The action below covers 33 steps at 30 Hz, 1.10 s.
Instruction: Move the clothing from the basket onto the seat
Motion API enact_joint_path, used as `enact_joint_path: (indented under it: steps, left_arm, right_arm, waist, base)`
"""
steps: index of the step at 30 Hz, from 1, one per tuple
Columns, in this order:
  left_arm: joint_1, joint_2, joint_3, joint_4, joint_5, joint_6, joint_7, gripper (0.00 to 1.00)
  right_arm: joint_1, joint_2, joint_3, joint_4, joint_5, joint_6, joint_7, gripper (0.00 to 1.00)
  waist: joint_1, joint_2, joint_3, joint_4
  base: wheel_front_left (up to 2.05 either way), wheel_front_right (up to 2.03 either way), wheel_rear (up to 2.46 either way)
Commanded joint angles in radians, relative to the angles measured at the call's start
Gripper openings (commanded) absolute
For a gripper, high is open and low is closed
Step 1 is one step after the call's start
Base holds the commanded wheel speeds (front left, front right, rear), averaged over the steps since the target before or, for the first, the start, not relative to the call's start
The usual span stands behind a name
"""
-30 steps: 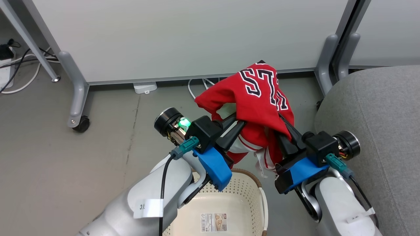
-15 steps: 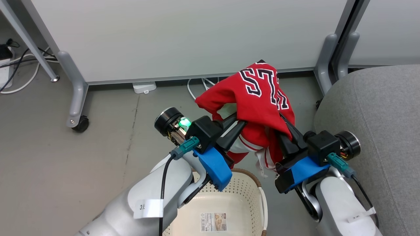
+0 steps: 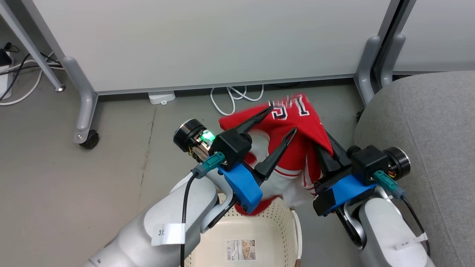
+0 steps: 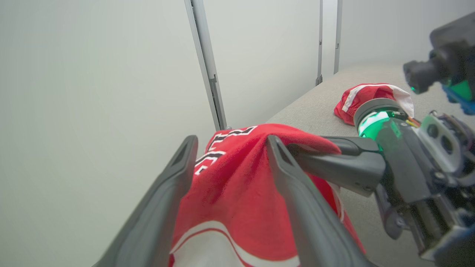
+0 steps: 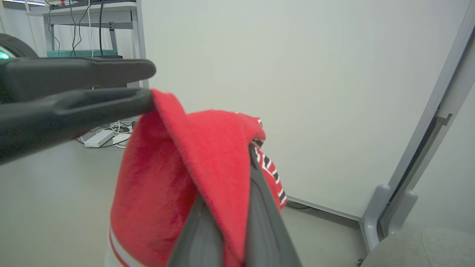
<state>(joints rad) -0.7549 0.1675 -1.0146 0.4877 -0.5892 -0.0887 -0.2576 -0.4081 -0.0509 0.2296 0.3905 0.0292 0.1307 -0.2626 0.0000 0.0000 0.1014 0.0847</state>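
1. While the lettered garment (image 3: 300,129) hangs in the air above the floor (image 3: 111,167), between the basket (image 3: 276,213) and the seat (image 3: 426,129), it lies draped over the right claw (image 3: 324,150). That claw is pinched tight on a fold of the red cloth.
2. Beside it, the left claw (image 3: 282,119) stands spread wide. Its two fingers flank the cloth without gripping it, so I judge that the right claw alone carries the weight.
3. The garment's long axis runs from its lettered end, which is highest and points away from the robot toward the white partition (image 3: 222,40), down to its white-striped hem. The hem droops toward the basket's far rim. It is blurred in the head view, and I cannot tell whether it touches the rim.
4. In the left wrist view, a striped garment (image 4: 365,98) already lies on the seat's grey fabric, so part of the task is done.
5. The basket's bottom shows bare around its label (image 3: 241,250). I judge that this is the last piece and the task is well past halfway.
6. What is left is to carry the lettered garment to the robot's right until it is over the seat, then let it go there.
7. Farther out, white cables (image 3: 233,100) lie looped on the floor at the foot of the partition.
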Motion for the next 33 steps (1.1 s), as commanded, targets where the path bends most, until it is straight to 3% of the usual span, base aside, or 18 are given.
enact_joint_path:
  steps: [1,17,33]
  left_arm:
    - [-0.012,0.002,0.000,0.003,0.002,0.004,-0.004,1.00]
    - [-0.024,0.021,0.003,-0.018,0.010,0.018,-0.006,1.00]
    - [-0.051,0.038,-0.012,-0.041,0.032,0.018,-0.007,1.00]
  right_arm:
    - [-0.017,0.001,-0.005,0.000,0.002,0.000,-0.004,0.00]
    - [-0.043,0.001,-0.041,-0.017,0.000,0.000,-0.004,0.00]
    - [-0.034,0.000,-0.127,-0.071,-0.031,0.000,-0.004,0.00]
  waist:
    - [0.0000,0.0000,0.001,0.000]
    - [0.0000,0.0000,0.059,-0.068]
    - [0.0000,0.0000,0.145,-0.238]
  base:
    - [0.00,0.00,0.00]
    - [0.00,0.00,0.00]
    - [0.00,0.00,0.00]
